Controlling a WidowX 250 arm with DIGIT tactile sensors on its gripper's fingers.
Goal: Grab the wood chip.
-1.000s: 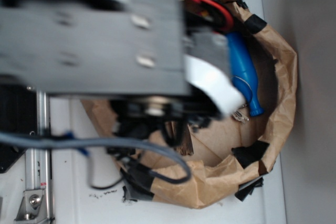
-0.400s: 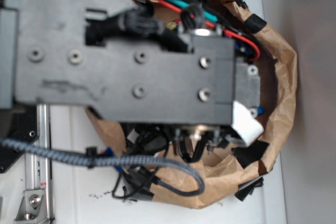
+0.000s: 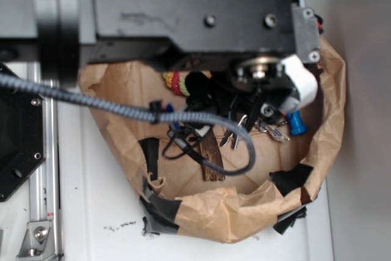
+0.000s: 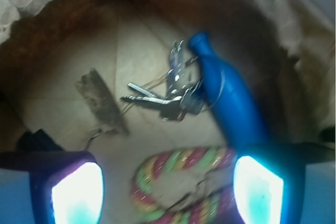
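From the exterior view I see the arm's dark body stretched across the top of a crumpled brown paper bag (image 3: 330,120) that sits on the white bench (image 3: 91,212). The bag's rolled rim, patched with black tape (image 3: 160,209), walls in the floor on every side, so the room for moving is tight. The wood chip (image 3: 211,158) lies flat on the bag floor toward the near rim, partly crossed by a braided grey cable (image 3: 122,109). A bunch of keys (image 3: 272,129) and a blue bottle-shaped toy (image 3: 296,123) sit beside the right wall. I cannot tell the gripper's opening here; the arm hides it.

From the wrist view I see the gripper (image 4: 168,192) spread wide, its two glowing pads at the lower corners, holding nothing. The wood chip (image 4: 102,102) lies left of centre, apart from both pads, with bare bag floor around it. The keys (image 4: 168,95) lie just right of it, touching the blue toy (image 4: 231,100). A striped rope (image 4: 178,177) curls between the pads.
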